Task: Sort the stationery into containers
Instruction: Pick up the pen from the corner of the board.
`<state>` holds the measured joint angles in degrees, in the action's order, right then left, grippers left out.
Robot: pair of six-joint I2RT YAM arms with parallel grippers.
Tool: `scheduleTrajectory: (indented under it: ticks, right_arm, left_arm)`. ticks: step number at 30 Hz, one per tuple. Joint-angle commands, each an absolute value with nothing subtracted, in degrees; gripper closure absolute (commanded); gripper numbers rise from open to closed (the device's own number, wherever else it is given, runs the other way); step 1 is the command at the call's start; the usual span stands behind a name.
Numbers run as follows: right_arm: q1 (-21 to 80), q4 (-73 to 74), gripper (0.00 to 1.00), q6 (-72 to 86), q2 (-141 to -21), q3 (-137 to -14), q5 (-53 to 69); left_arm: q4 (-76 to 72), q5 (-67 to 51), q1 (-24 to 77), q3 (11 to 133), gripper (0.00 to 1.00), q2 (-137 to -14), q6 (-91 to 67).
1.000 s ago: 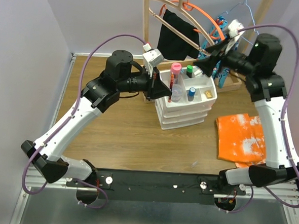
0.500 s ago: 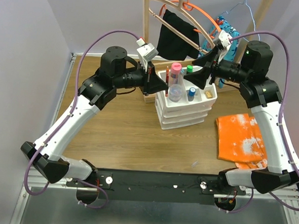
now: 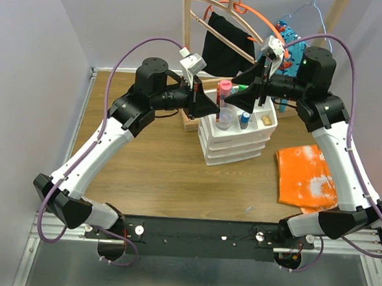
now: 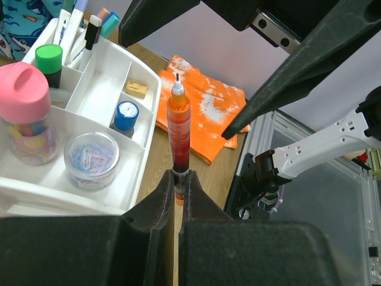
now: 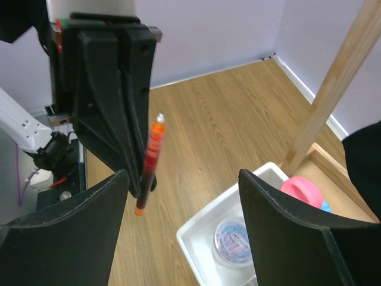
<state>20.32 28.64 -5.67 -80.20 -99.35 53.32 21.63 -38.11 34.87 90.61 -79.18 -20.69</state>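
My left gripper (image 4: 179, 182) is shut on the lower end of a red pen (image 4: 178, 134), held upright just off the left side of the white organiser (image 3: 235, 146). From the far side my right gripper (image 5: 184, 202) faces it, open, with its fingers on either side of the pen (image 5: 150, 164) but apart from it. In the top view the two grippers (image 3: 214, 107) (image 3: 232, 88) meet above the tray's left end. The divided tray (image 4: 89, 199) holds a pink-capped bottle (image 4: 24, 107), a jar of paper clips (image 4: 91, 158), a blue-capped bottle (image 4: 126, 115), a green-capped marker (image 4: 49, 59) and several pens (image 4: 71, 30).
An orange cloth (image 3: 306, 176) lies on the wooden table to the right of the organiser. Behind the organiser stands a wooden hanger rack (image 3: 185, 26) with a black cloth (image 3: 226, 45) and hangers. Walls close off the left and back.
The right gripper has swung left from beside the rack to face the left gripper and now brackets the pen. The left gripper has shifted slightly toward the back with the pen.
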Motion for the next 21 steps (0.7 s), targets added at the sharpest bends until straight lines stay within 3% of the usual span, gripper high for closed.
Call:
scheduleTrajectory:
  ticks: [1, 9, 13, 16, 21]
  right_arm:
    - [21.62, 25.58, 0.18, -2.38, -81.82, -102.22, 57.04]
    - [23.82, 24.17, 0.21, -0.18, -83.76, -101.78, 57.39]
    - [24.70, 22.59, 0.29, 2.02, -84.72, -101.43, 57.39]
    - [25.14, 21.80, 0.40, 3.07, -85.43, -101.60, 57.22]
    - [25.23, 22.32, 0.70, 3.43, -85.61, -101.69, 56.08]
  left_arm:
    - [18.99, -39.82, 34.63, 92.02, 0.93, -79.98, -21.80]
    - [18.37, -39.73, 34.63, 92.72, 0.93, -80.51, -22.06]
    - [18.19, -39.90, 34.63, 92.55, 0.93, -80.60, -22.41]
    - [17.93, -39.90, 34.63, 92.55, 0.93, -80.60, -22.50]
    - [17.93, -39.82, 34.63, 92.29, 0.92, -80.07, -22.59]
